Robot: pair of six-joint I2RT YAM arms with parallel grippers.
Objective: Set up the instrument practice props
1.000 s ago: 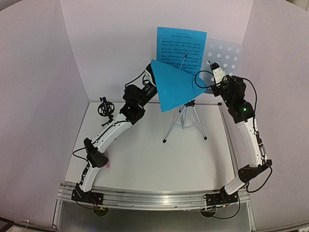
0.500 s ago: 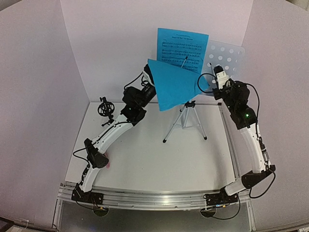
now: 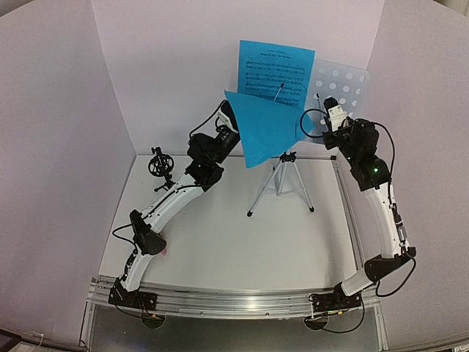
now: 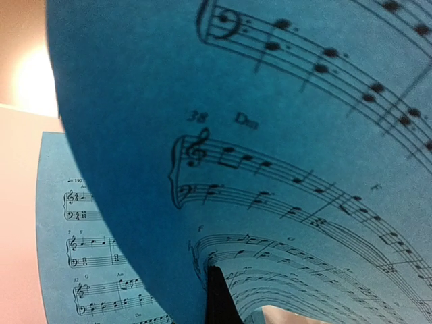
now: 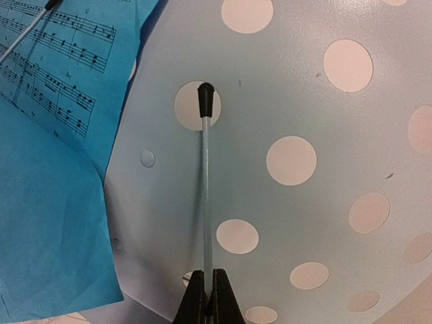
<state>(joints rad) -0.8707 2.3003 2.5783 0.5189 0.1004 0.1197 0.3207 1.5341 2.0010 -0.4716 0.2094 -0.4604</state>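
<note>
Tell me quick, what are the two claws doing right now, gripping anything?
Left gripper: closed, holding the loose blue sheet-music page.
Right gripper: closed on the music stand's thin metal rod.

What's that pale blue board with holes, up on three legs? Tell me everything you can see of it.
A music stand: a pale blue, plastic-looking board with round holes, tilted back on a silver tripod at the far side of the table. One blue sheet leans on its left half. The right arm's fingers pinch its thin, black-tipped retaining wire.
</note>
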